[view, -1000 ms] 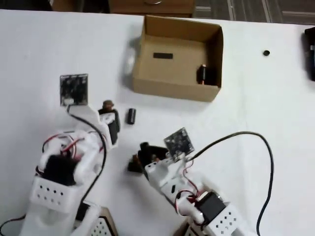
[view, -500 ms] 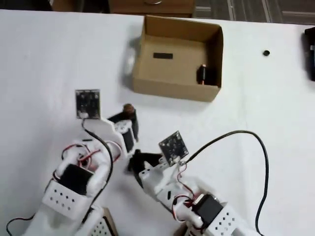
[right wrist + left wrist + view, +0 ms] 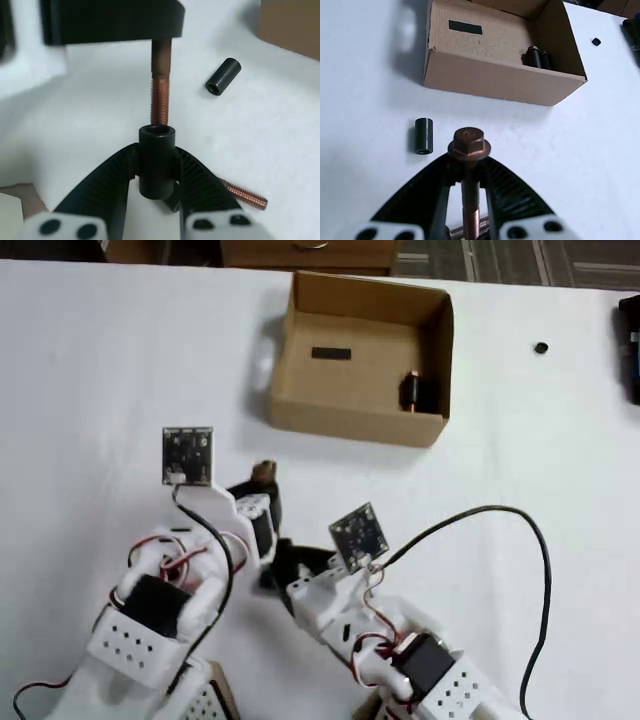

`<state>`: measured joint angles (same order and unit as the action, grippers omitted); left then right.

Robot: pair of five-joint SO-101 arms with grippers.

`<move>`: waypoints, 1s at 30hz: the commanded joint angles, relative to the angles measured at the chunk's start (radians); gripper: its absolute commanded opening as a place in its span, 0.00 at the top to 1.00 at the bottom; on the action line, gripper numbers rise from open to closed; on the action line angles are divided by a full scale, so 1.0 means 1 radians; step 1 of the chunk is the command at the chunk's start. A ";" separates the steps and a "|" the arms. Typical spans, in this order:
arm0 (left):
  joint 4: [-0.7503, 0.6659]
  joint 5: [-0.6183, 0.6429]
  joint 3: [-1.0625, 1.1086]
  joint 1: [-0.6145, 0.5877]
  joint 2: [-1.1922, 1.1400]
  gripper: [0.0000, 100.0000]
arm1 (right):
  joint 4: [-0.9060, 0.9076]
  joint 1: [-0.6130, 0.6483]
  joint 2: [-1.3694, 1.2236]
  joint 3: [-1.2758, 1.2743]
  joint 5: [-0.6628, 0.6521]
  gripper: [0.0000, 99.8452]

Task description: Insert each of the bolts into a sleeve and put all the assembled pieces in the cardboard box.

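A copper-coloured bolt [image 3: 469,145] hangs head uppermost, its threaded end directly over the open mouth of a black sleeve [image 3: 156,150] held upright beneath it; the thread tip stands at the rim, and whether it has entered cannot be told. The left gripper [image 3: 469,172] has its fingers clamped on the bolt's shank just under the hex head, which leaves the threaded length free to go in. The right gripper [image 3: 156,175] has its fingers clamped on the sleeve's sides, so that the bore stands open towards the bolt. Bolt and sleeve are thus set on one axis, and the step in hand appears to be the insertion itself; it calls for a straight approach, since a slight offset could catch the thread on the rim. On the table [image 3: 100,360] near by lie a second sleeve [image 3: 424,136] on its side and a second bolt [image 3: 245,196], both unassembled. Farther off stands the cardboard box [image 3: 350,422], open-topped, with two pieces side by side near a side wall. A small dark object [image 3: 541,347] lies well beyond the box.
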<state>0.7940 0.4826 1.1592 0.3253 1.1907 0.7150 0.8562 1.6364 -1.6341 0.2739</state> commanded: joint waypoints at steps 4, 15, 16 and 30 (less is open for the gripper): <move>-0.006 0.006 -0.076 0.014 0.023 0.98 | -0.001 -0.012 0.012 0.005 0.005 0.98; 0.017 0.006 -0.116 0.015 0.023 0.98 | -0.002 -0.015 0.018 -0.006 0.005 0.98; 0.032 0.006 -0.116 0.020 0.023 0.98 | -0.004 -0.015 0.018 -0.006 0.005 0.98; 0.074 0.008 -0.093 0.052 0.023 0.98 | -0.038 -0.035 0.018 0.000 0.003 0.98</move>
<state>0.8631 0.4841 1.1024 0.3621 1.1907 0.7119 0.8485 1.6364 -1.6494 0.2739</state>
